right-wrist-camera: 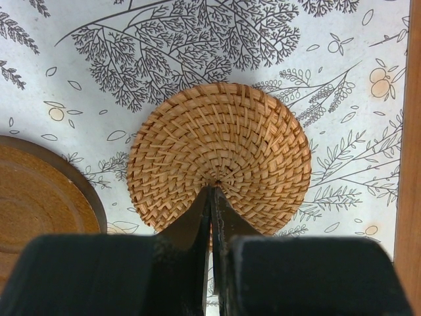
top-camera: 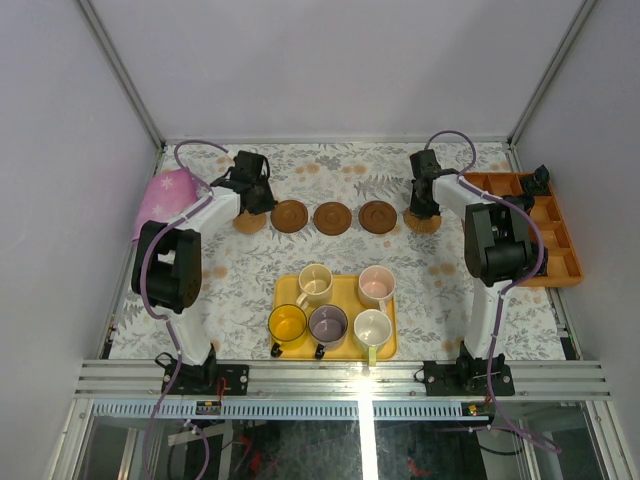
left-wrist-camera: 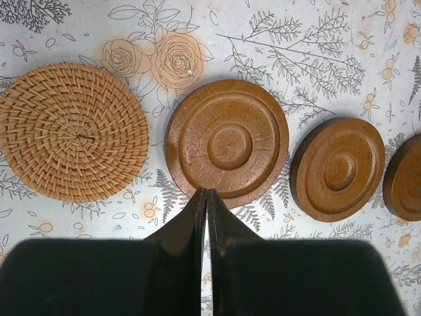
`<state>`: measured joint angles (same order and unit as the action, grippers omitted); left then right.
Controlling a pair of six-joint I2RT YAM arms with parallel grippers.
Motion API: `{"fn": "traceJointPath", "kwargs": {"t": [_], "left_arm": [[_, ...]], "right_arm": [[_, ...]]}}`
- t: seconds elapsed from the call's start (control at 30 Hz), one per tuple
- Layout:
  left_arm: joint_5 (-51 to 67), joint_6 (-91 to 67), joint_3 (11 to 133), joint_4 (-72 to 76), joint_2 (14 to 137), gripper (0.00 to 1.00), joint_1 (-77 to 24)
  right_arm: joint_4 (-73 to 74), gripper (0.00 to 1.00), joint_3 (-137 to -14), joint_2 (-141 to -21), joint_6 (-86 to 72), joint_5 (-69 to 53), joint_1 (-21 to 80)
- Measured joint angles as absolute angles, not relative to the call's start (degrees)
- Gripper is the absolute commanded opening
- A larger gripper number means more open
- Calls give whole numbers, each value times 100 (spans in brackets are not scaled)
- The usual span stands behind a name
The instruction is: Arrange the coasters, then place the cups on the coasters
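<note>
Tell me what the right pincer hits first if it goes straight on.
Most likely the woven coaster, which lies right ahead of the right pincer's shut tips; I can't tell whether they already touch it.

Each arm has smooth white link shells (top-camera: 483, 315) joined by bulky black motor housings (top-camera: 165, 265). A thin mauve cable (top-camera: 200, 142) runs loosely along each arm. The matte black gripper fingers (left-wrist-camera: 187, 220) taper from broad, blocky roots to narrow wedge tips.
</note>
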<state>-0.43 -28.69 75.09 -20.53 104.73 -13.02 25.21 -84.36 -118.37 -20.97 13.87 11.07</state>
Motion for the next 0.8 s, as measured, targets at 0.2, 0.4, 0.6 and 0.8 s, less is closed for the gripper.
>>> {"fn": "traceJointPath", "kwargs": {"t": [0.2,0.4,0.6,0.8], "left_arm": [[-71,-2867,7465,-2043,10473,1,-1302],[-200,-2862,7389,-2036,10473,1,-1299],[-364,-2860,7314,-2034,10449,1,-1295],[-545,-2860,7181,-2034,10398,1,-1149]], "right_arm": [[2692,4,-8433,-11745,-2029,1387,1100],[2792,9,-8346,-10958,-1997,1337,1085],[2628,19,-8110,-9942,-1973,1186,1081],[2335,32,-7380,-9223,-1848,1022,1079]]}}
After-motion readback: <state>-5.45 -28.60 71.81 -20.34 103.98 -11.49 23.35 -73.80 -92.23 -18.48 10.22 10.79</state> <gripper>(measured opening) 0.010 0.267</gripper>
